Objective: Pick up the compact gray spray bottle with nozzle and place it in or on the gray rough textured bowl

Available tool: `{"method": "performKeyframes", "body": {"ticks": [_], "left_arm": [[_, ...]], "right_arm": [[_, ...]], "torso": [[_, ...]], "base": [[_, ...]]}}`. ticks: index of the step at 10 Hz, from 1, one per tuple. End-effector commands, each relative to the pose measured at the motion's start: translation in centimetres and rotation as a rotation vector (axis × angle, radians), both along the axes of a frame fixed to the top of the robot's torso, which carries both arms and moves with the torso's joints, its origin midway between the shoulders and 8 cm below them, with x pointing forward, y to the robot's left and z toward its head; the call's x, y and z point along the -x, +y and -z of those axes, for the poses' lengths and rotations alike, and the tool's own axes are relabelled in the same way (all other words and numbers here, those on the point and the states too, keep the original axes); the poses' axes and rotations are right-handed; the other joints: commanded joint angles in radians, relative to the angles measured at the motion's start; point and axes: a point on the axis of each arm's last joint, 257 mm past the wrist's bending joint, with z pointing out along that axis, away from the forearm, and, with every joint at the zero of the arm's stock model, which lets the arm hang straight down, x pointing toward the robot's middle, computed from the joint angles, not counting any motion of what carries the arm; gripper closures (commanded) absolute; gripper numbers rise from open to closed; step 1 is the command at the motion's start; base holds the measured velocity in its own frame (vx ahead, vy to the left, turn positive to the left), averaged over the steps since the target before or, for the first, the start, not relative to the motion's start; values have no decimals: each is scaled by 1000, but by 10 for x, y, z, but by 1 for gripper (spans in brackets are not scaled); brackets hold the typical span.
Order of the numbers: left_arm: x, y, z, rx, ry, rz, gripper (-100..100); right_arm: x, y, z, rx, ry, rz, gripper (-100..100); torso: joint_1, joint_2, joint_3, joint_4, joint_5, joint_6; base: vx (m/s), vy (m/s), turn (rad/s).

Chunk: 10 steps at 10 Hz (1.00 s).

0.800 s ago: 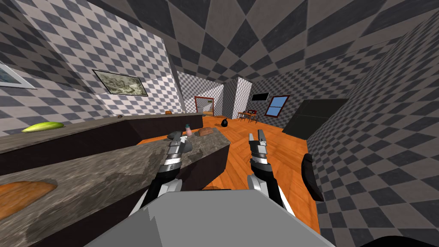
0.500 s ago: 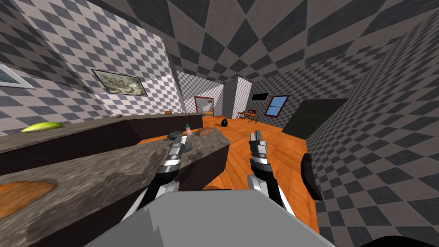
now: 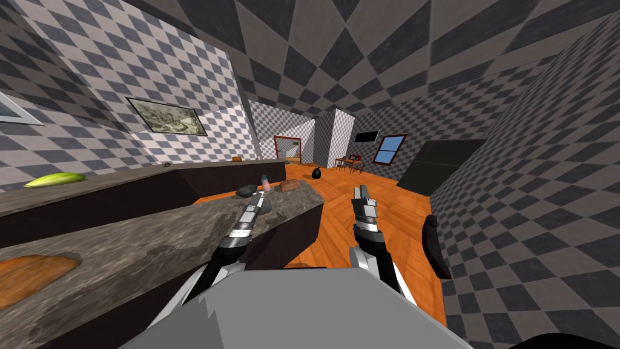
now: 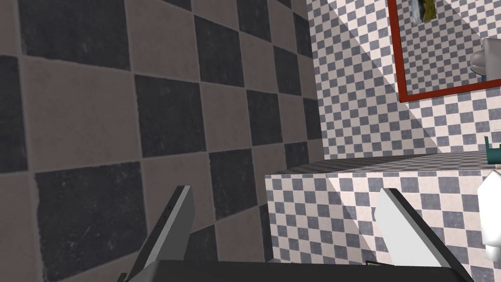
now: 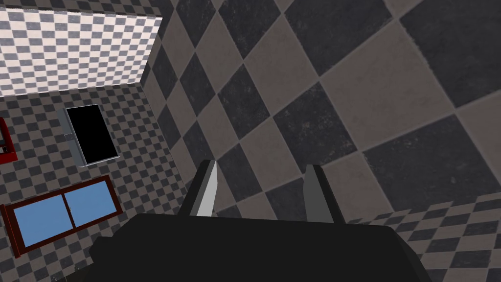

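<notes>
The left gripper [image 3: 259, 200], fingers spread wide and empty, hung over the tabletop [image 3: 151, 242], with the upright spray bottle [image 3: 265, 183] just beyond its tips and the bowl [image 3: 246, 191] beside that bottle

Far end of counter [image 3: 130, 245]: bowl [image 3: 246, 191], spray bottle [image 3: 265, 183] just right, block [image 3: 290, 186] right again. Second counter [image 3: 115, 182] behind.

**Surfaces from my console**

The counter [image 3: 151, 242] top reads to me as rough, mottled stone, matt grey-brown. The floor [image 3: 387, 224] is orange wood planking. The wall [image 3: 545, 182] looks like matt checkered tile. My left gripper [image 4: 286, 190] has smooth, plain light grey fingers [image 4: 171, 235]. The bowl [image 3: 246, 191] looks dull dark grey.
</notes>
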Motion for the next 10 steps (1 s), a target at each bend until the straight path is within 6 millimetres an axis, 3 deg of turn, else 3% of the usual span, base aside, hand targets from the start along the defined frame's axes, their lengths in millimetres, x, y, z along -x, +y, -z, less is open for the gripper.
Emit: {"method": "performKeyframes", "body": {"ticks": [1, 4, 6, 10], "left_arm": [[0, 2, 11, -59, 28, 12, -100], [-1, 3, 22, -121, 55, 28, -100], [0, 11, 44, -214, 105, 40, -100], [1, 21, 67, -338, 163, 69, -100]], "right_arm": [[0, 0, 0, 0, 0, 0, 0], [0, 0, 0, 0, 0, 0, 0], [0, 0, 0, 0, 0, 0, 0], [0, 0, 0, 0, 0, 0, 0]], "torso": [[0, 0, 0, 0, 0, 0], [1, 0, 0, 0, 0, 0], [1, 0, 0, 0, 0, 0], [1, 0, 0, 0, 0, 0]], "base": [[-19, 9, -19], [-15, 9, -24], [-18, 15, -56], [-18, 17, -44]]}}
